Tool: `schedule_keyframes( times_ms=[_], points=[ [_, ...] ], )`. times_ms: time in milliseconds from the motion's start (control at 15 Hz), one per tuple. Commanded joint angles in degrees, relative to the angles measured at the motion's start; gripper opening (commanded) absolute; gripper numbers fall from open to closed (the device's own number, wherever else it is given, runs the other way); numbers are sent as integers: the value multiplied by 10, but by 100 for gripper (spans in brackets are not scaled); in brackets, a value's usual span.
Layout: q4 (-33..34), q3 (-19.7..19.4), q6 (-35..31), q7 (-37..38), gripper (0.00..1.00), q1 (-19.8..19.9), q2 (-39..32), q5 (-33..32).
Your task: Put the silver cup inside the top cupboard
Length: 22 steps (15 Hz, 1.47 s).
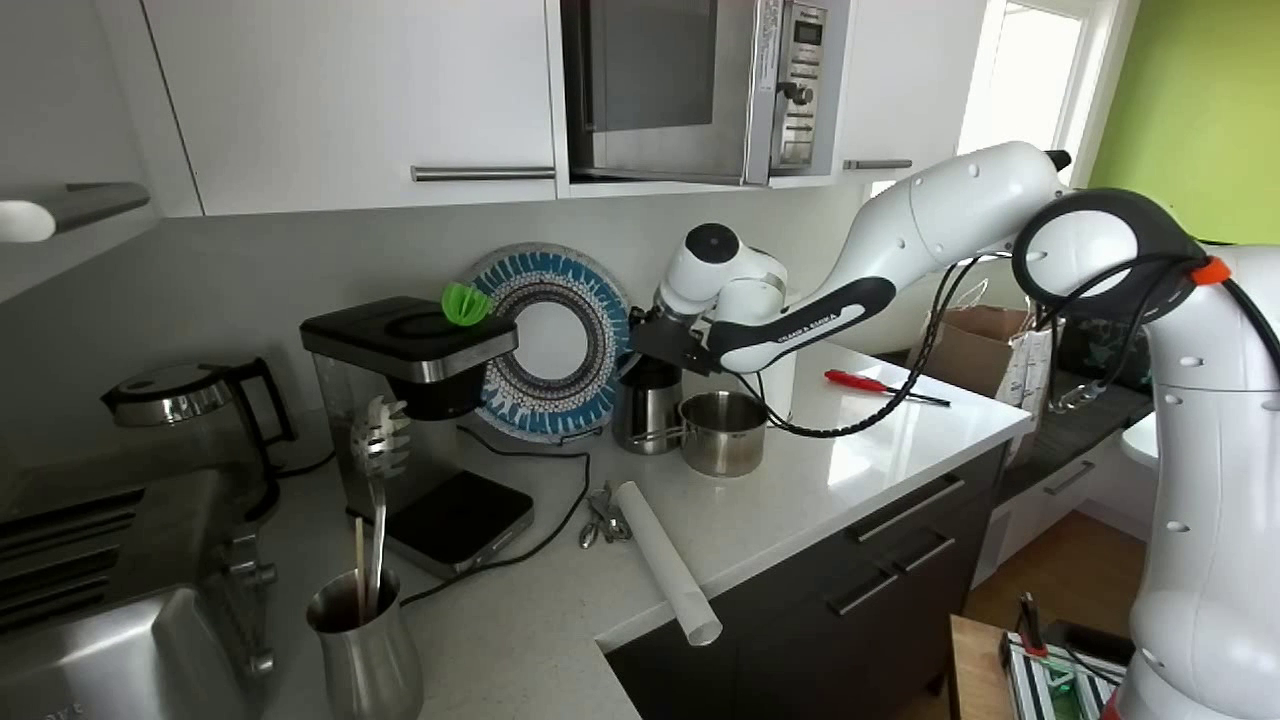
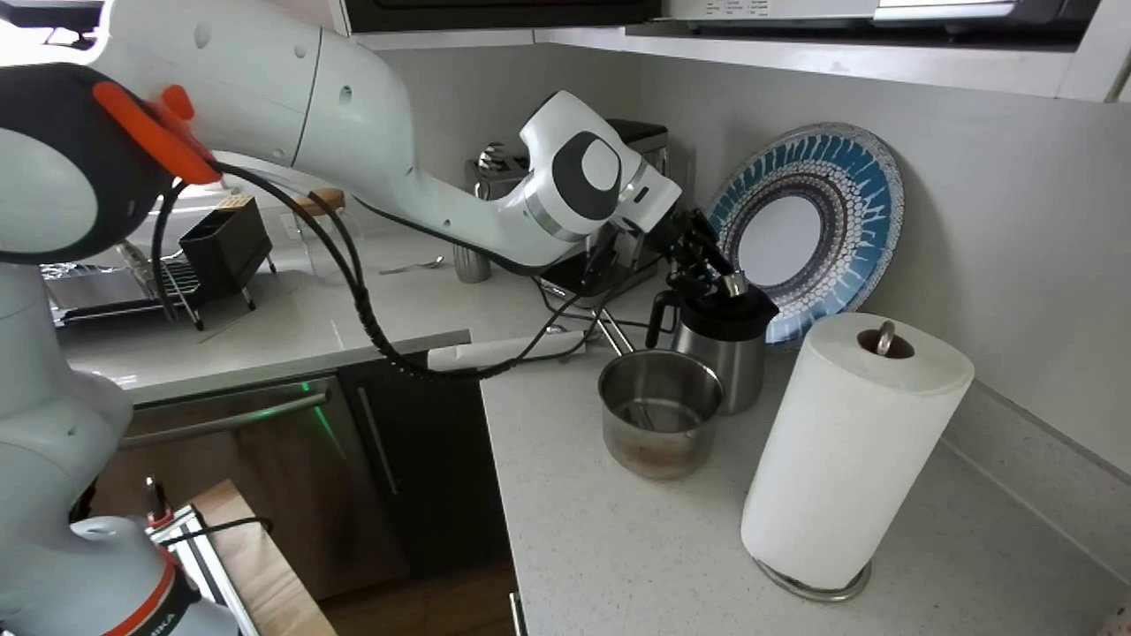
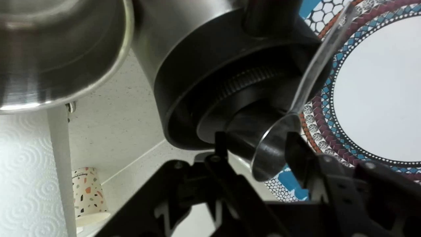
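In the wrist view the claw (image 3: 257, 144) stands with its two fingers apart, one on either side of the small silver cup (image 3: 274, 159). Whether they press on it cannot be told. The cup is tipped sideways between them, its mouth towards the fingertip on the right of that view and partly hidden by it. Its long thin handle (image 3: 317, 65) slants up and away from the claw.

Directly behind the cup is a black-lidded steel jug (image 2: 738, 367), upright on the worktop (image 2: 601, 548); whether the cup rests on the lid is unclear. Just beside the jug, in both exterior views, is a steel saucepan (image 2: 658, 455). Near the jug, a round blue-patterned disc (image 2: 857, 203) leans against the wall, and a paper towel roll (image 2: 848, 459) stands on its holder.

Farther along in an exterior view are a white tube (image 1: 665, 560), a coffee maker (image 1: 400, 330) and a red-handled tool (image 1: 858, 381) lying flat.

Highest, well apart from cup and claw, are the microwave (image 1: 655, 65) and, beside it, the narrow white top cupboard (image 1: 912, 90).
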<state>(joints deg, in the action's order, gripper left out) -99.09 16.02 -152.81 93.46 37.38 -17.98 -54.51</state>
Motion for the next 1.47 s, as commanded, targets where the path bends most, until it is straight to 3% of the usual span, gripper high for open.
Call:
schedule_keyframes(
  times_ms=[0, 200, 467, 533, 600, 733, 867, 933, 1067, 1133, 1267, 1400],
  points=[
    [11, -4, 13, 14, 19, -5, -5, -6],
    [3, -5, 13, 10, 0, -2, 1, -1],
    [-27, 11, 0, -39, 1, 28, 32, 62],
    [-49, -63, -26, -95, 1, -27, 57, 139],
    [-61, 19, -18, -131, 1, 52, 66, 163],
    [-108, 63, -29, -238, 1, 103, 107, 263],
    [-138, 133, -22, -334, 1, 181, 139, 358],
    [-143, 137, -10, -381, 1, 196, 155, 404],
    [-163, 108, -2, -430, 1, 205, 203, 481],
    [-168, -5, -4, -451, 1, 113, 227, 525],
    [-179, -74, 9, -487, 1, 77, 269, 584],
    [-193, -138, 37, -524, 1, 36, 312, 601]
  ],
)
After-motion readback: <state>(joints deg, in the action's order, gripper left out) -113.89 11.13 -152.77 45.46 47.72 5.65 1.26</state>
